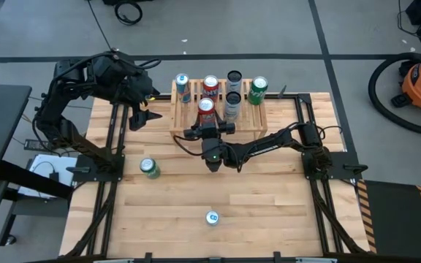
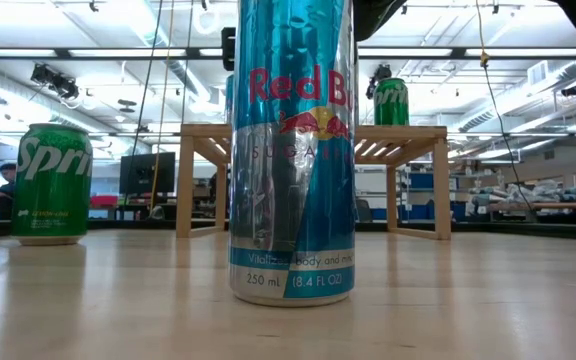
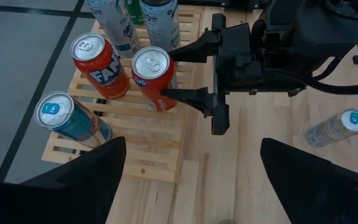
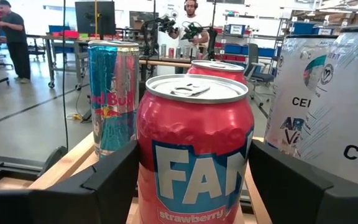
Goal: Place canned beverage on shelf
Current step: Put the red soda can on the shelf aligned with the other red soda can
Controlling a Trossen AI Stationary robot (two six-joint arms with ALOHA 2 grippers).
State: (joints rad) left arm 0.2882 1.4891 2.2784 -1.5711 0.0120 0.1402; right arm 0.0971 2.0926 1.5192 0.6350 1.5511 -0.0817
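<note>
Red Fanta can [image 1: 206,109] (standing on the shelf [image 1: 251,123]) sits pinched between right gripper [image 1: 207,123] fingers.

A slim blue-and-silver can [image 2: 291,150] reads "Red Bu" and "250 mL (8.4 FL OZ)"; a green can [image 2: 52,184] reads "Sprit". A red can [image 4: 194,149] shows "FA" and "strawberry"; a white can [image 4: 328,99] shows "CE".

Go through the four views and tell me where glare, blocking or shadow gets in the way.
Low view: the Red Bull can stands so near the lens that it blocks most of the shelf; ceiling strip lights glare behind. Right wrist view: the strawberry Fanta can fills the centre of the frame, lit evenly. Left wrist view: its own fingers are dark silhouettes. High view: even light, soft shadows.
</note>
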